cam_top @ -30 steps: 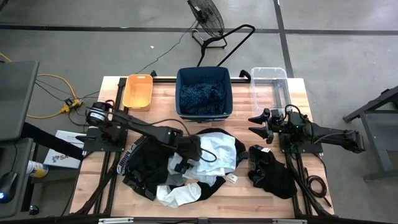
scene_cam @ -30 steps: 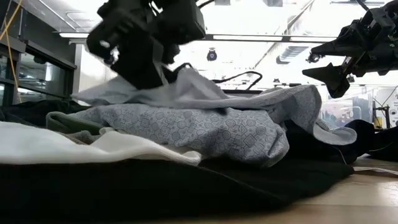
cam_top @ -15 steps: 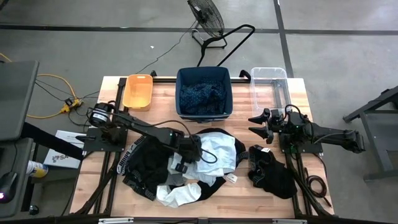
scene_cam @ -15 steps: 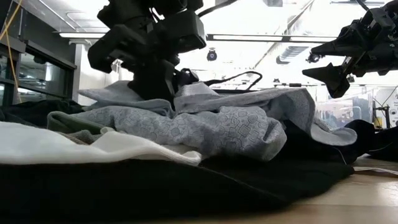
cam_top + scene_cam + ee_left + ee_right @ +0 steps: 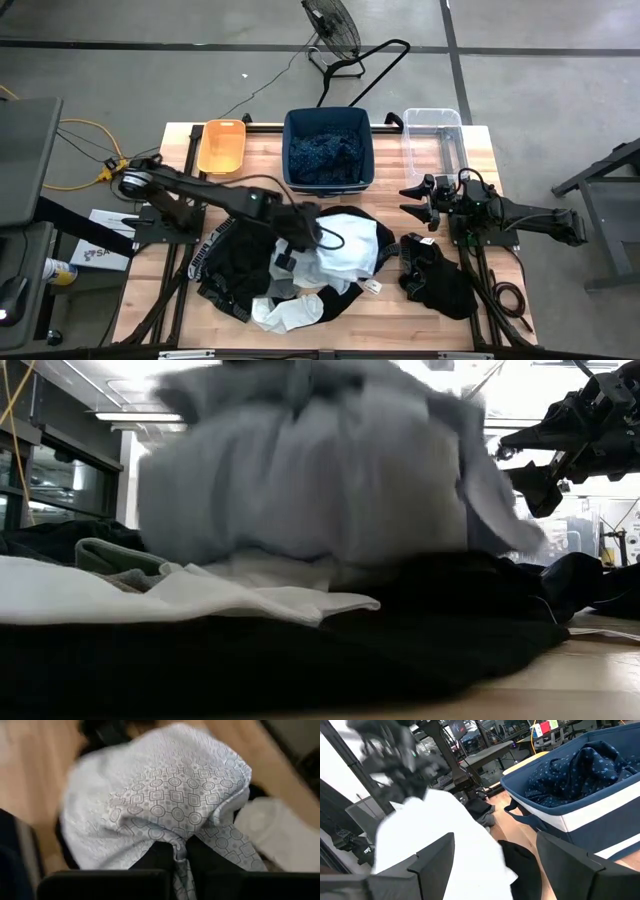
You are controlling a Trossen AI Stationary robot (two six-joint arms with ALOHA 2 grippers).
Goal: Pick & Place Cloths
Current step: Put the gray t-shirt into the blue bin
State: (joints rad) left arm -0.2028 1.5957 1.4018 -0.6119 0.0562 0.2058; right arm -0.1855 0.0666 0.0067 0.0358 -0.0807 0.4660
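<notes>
Evidently the lifting step is in hand: the pale blue patterned cloth point(image 5: 165, 815) is pinched by the left gripper point(image 5: 300, 222), its fingers pressed together on a fold of the fabric, and is raised clear of the pile of cloths point(image 5: 285, 275) near the table's point(image 5: 480, 150) centre. In the low view the cloth point(image 5: 310, 460) is seen hanging above the white and black garments. A carry toward twelve o'clock is judged to be called for next, with a release over one of three bins: the navy bin point(image 5: 328, 150), already holding a navy patterned cloth point(image 5: 325, 150), the orange bin point(image 5: 221, 146) or the clear bin point(image 5: 433, 135). At three o'clock the right gripper point(image 5: 408, 198) is held spread and empty, above a black garment point(image 5: 435, 275).
</notes>
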